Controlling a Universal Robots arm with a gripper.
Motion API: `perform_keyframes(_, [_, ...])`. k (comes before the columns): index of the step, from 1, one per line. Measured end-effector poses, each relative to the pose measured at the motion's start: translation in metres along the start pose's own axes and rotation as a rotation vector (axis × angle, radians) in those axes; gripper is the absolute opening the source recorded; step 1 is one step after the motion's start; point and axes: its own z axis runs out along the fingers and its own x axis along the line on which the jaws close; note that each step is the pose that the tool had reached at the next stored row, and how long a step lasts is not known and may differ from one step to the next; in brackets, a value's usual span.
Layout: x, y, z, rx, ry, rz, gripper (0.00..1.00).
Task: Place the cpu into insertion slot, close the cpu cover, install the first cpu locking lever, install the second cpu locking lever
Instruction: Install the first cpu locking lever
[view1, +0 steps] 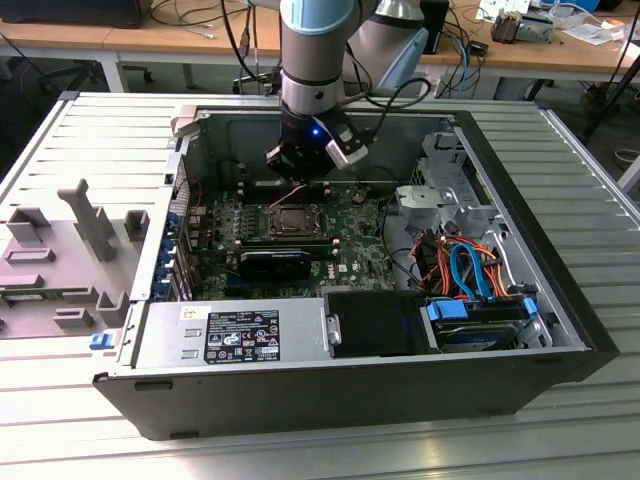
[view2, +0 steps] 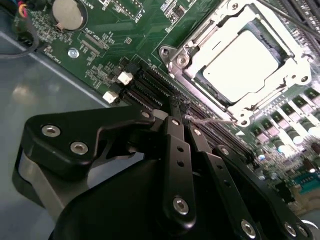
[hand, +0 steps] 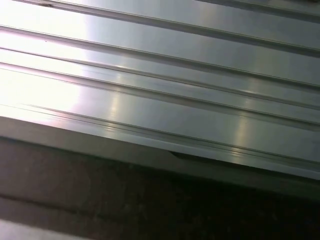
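Observation:
The cpu (view2: 242, 60) lies flat in the insertion slot (view1: 293, 220), its pale metal top showing through the window of the cpu cover (view2: 295, 62), which is down over it. In the exterior view my gripper (view1: 300, 180) hangs just behind the socket, inside the open computer case. In the second wrist view the gripper (view2: 181, 107) has its two black fingers (view2: 175, 135) pressed close together, shut, beside the socket's corner. A thin wire locking lever (view2: 212, 121) runs from the fingertips toward that corner, standing a little off the board.
Long black memory slots (view2: 145, 80) and a coin battery (view2: 66, 12) lie beside the socket. A black card (view1: 275, 262), power supply (view1: 235, 335) and cabled drive cage (view1: 470, 270) crowd the case. Grey fixtures (view1: 80, 240) sit on the ribbed metal table (hand: 160, 100).

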Motion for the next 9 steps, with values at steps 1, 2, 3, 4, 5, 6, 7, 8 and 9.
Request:
perform_keyframes(1, [-0.0001, 0.0004, -0.0047, 0.0, 0.0, 0.0, 0.11])
perform_keyframes(2, [-0.0001, 0.0007, -0.0082, 0.0, 0.0, 0.0, 0.11])
perform_keyframes(3, [-0.0001, 0.0009, -0.0113, 0.0, 0.0001, 0.0, 0.11])
perform_keyframes(4, [-0.0001, 0.0011, -0.0148, 0.0001, 0.0001, 0.0, 0.11])
perform_keyframes(5, [-0.0002, 0.0014, -0.0182, 0.0, 0.0, 0.0, 0.11])
perform_keyframes(6, [-0.0002, 0.0017, -0.0214, 0.0, 0.0, 0.0, 0.11])
perform_keyframes(7, [-0.0002, 0.002, -0.0248, 0.0001, 0.0001, 0.0, 0.11])
perform_keyframes(8, [-0.0003, 0.0022, -0.0278, -0.0001, 0.0, 0.0, 0.11])
perform_keyframes(9, [-0.0003, 0.0025, -0.0308, 0.0, 0.0, 0.0, 0.11])
